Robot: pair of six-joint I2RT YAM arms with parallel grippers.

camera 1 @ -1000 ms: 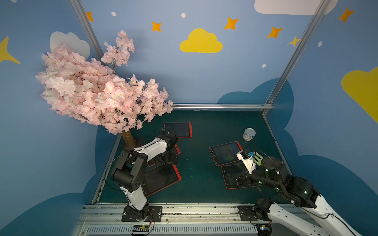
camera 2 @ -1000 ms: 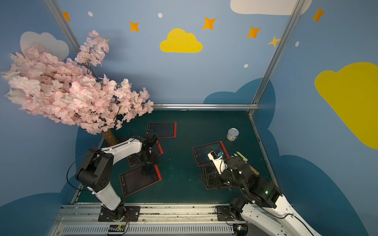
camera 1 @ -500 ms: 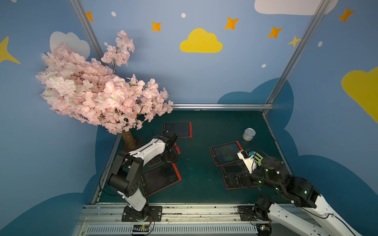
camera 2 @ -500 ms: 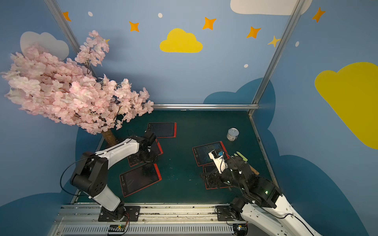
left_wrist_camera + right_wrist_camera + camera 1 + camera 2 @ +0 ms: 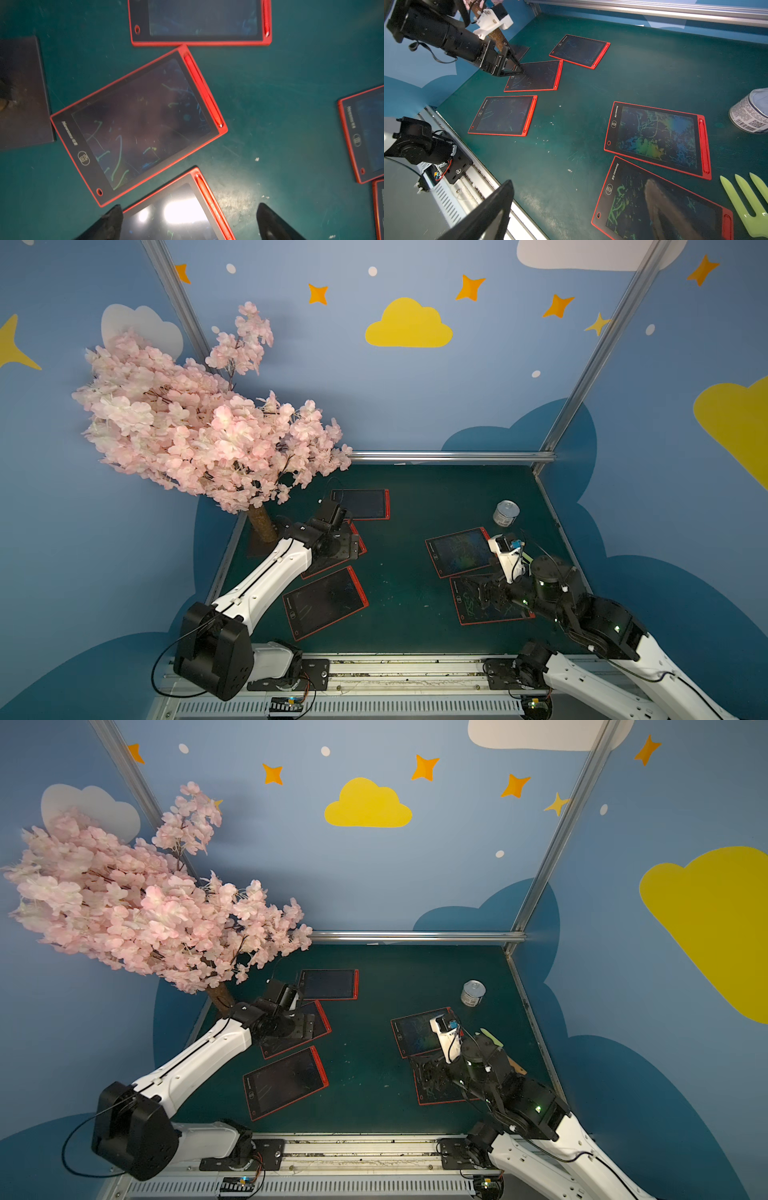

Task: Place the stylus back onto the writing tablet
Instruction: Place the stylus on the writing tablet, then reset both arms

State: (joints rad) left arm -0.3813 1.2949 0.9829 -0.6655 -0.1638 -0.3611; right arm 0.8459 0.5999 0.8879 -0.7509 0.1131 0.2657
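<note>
The dark green surface [image 5: 399, 572] carries everything. A pink blossom tree [image 5: 199, 435] stands at its rear left corner and leans out over the rear left part.

The left arm [image 5: 266, 576] reaches in from the front left corner. The right arm [image 5: 598, 626] reaches in from the front right corner.

Five red-framed writing tablets lie flat. Three are toward the left edge:
- The rear-left tablet [image 5: 361, 504] is the farthest back.
- The middle-left tablet [image 5: 137, 124] lies just in front of it, partly under the left wrist in both top views.
- The near-left tablet [image 5: 324, 601] is closest to the front edge.

Two are toward the right edge. The rear-right tablet [image 5: 459, 551] shows bright scribbles. The near-right tablet [image 5: 486, 605] lies just in front of it, partly under the right arm.

The left claw [image 5: 188, 207] hangs over the left group, jaws spread wide and grasping nothing. The right claw [image 5: 579, 182] hangs over the near-right tablet, likewise released and empty.

A tin can [image 5: 505, 513] stands near the right edge toward the rear. A pale green fork [image 5: 745, 199] lies by the right edge, just beside the right pair.

A red stylus [image 5: 202, 91] sits in the side slot of the middle-left tablet. The rear-left and near-left tablets each hold one the same way. The slot of the rear-right tablet is filled too. Whether the slot of the near-right one is filled I cannot tell.
</note>
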